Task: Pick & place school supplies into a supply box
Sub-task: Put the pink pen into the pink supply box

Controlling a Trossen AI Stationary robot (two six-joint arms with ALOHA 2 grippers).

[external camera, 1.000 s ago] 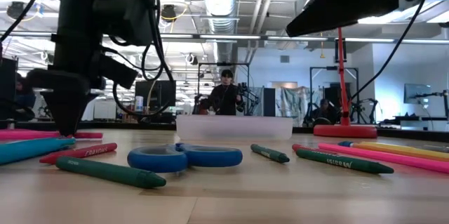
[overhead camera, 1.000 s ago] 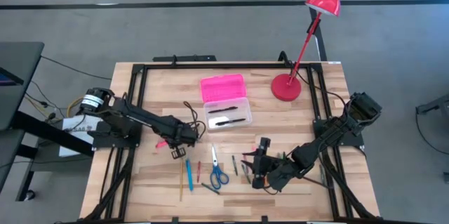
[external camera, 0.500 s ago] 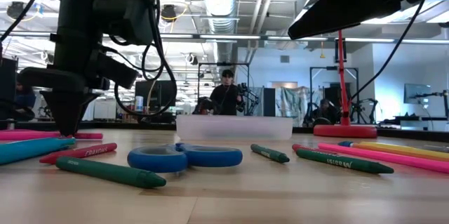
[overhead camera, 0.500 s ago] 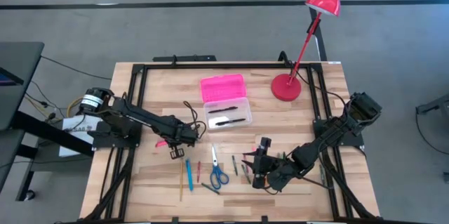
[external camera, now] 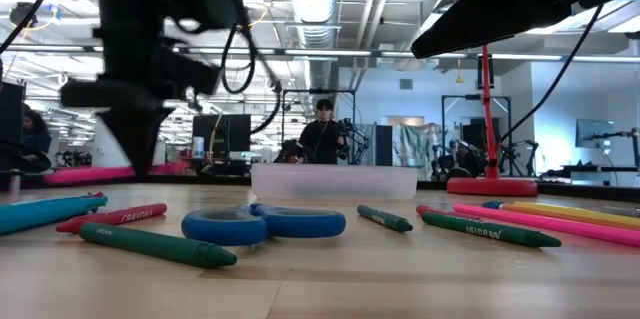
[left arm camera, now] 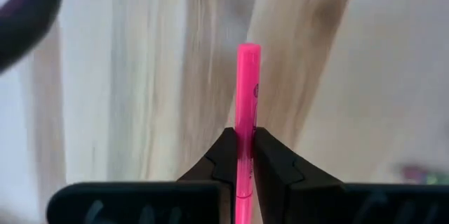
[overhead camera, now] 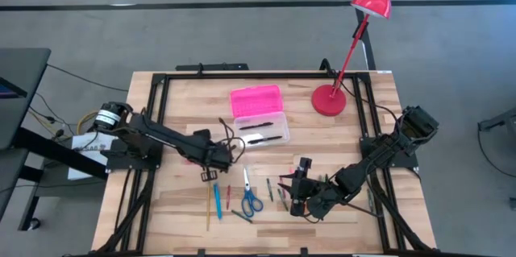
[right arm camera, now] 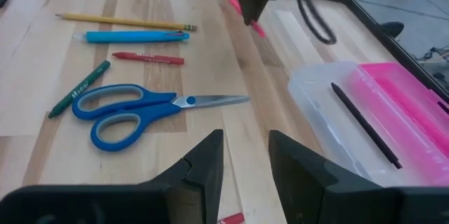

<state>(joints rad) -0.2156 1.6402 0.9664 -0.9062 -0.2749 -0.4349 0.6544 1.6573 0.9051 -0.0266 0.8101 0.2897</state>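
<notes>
My left gripper (overhead camera: 216, 160) is shut on a pink pen (left arm camera: 247, 90) and hangs above the table, left of the supply box. The box has a pink lid (overhead camera: 256, 100) and a clear base (overhead camera: 263, 132) that holds two black pens. On the table near the front lie blue-handled scissors (overhead camera: 251, 201), a green crayon (external camera: 155, 245), a red crayon (right arm camera: 149, 58), a blue pen (right arm camera: 133, 36) and a yellow pencil (right arm camera: 126, 22). My right gripper (right arm camera: 245, 155) stands open above the table, right of the scissors, with nothing between its fingers. My left gripper pinches the pink pen's shaft (left arm camera: 245, 134) between its two fingers, partway along its length. The fingers point down from above and lie across the pen. The pen (external camera: 85, 172) sits about level, lifted clear of the table.
A red desk lamp stands on its round base (overhead camera: 329, 100) at the far right, right of the box. More pens, pink and green (external camera: 490, 229), lie at the front right. Black frame rails run along the table's edges. A person stands in the room beyond.
My left gripper has risen and moved a little toward the table's right, toward the supply box, rolling slightly. The pink pen, which lay on the table, is now lifted clear and held about level. My right arm has kept still.
</notes>
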